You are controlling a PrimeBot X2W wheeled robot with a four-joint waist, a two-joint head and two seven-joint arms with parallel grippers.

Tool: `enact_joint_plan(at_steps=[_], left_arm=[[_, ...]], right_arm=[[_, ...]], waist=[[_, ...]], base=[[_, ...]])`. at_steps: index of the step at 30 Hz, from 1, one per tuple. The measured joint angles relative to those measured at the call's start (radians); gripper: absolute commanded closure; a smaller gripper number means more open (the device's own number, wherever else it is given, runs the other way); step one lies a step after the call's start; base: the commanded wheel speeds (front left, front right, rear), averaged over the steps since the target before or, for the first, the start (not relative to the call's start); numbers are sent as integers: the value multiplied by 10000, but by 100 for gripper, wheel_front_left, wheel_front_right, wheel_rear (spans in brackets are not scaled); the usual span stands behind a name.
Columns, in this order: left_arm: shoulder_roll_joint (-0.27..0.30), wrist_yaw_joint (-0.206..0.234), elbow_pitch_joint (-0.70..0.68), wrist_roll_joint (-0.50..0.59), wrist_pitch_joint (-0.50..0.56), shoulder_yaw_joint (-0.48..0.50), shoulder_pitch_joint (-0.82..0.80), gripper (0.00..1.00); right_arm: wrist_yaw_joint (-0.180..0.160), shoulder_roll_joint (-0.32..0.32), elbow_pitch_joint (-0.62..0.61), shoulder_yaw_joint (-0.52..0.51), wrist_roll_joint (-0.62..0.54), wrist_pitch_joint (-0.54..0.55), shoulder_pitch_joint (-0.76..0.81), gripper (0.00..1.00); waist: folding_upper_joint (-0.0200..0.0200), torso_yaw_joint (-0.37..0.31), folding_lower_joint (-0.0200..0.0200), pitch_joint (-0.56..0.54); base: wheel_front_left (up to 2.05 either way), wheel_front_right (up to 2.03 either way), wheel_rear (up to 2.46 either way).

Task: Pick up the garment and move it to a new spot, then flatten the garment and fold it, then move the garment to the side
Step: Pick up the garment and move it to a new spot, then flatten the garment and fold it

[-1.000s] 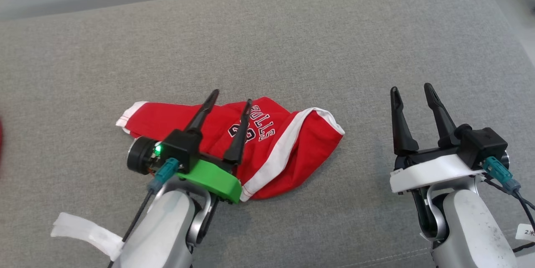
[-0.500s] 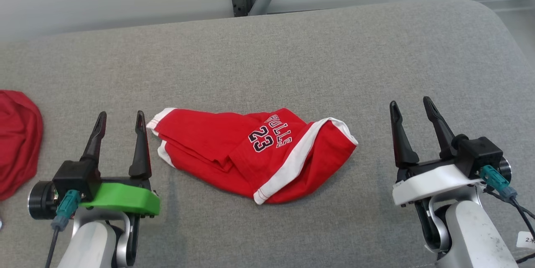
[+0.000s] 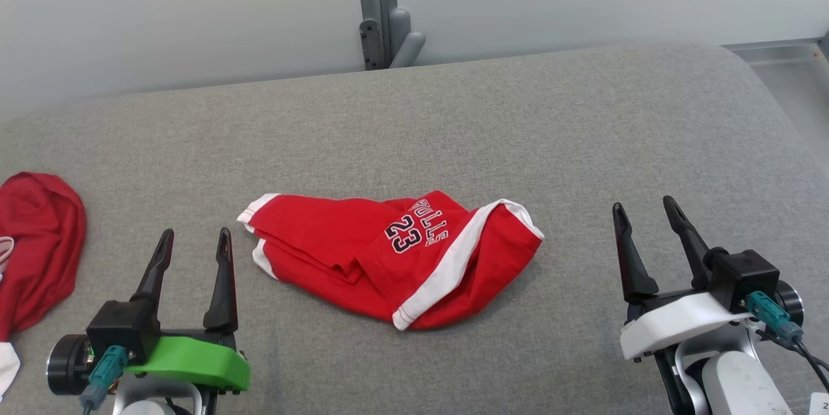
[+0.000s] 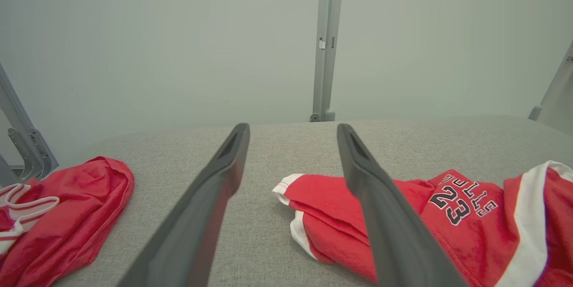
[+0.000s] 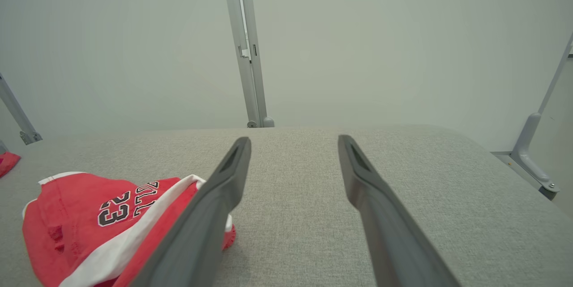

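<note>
One wide grey woven-fabric pad [image 3: 583, 143], coarse weave, rounded far-right corner, carries everything. Mid-pad sits the red jersey garment [image 3: 337, 259]: soft knit, white banded hems, black-and-white "23" print, bunched and partly doubled over itself, not flat. Its long axis runs left-right across the head view. Right end is fatter and rumpled, left end tapers to a white-hemmed corner. Far left, well apart, a second red cloth heap [image 3: 39, 240] with white trim lies at the pad edge. Left gripper [image 3: 196, 234], green-backed, has its long dark tapered fingers spread apart with nothing between them. Garment lies to its right and slightly ahead, hemmed corner just beside its inner fingertip. Right gripper [image 3: 642, 204], white-backed, is likewise spread and empty. Garment lies to its left with a clear strip of pad between. Judgement: left arm is nearer, and the thin hemmed end is the easier pinch. Limp knit will drape and drag, so a two-corner lift should limit bunching.
</note>
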Motion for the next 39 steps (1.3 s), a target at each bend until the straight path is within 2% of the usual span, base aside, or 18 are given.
enact_joint_plan(at_steps=[8,30,37,39], left_arm=[[123,134,-343,-35,274,-38,303,0],[163,232,-359,-232,420,-209,230,0],[-196,-339,-222,-48,713,-1058,-943,0],[-604,-711,33,6,926,-1664,-1500,0]], right_arm=[[0,-48,-307,-105,-102,247,422,0],[0,10,-500,-188,-161,351,456,0],[0,8,-573,-219,-167,376,367,0],[0,10,-579,-157,-171,343,204,0]], waist=[[0,-106,0,-247],[0,28,0,-103],[0,131,0,171],[0,136,0,380]], base=[[0,0,0],[0,0,0],[0,0,0],[0,0,0]])
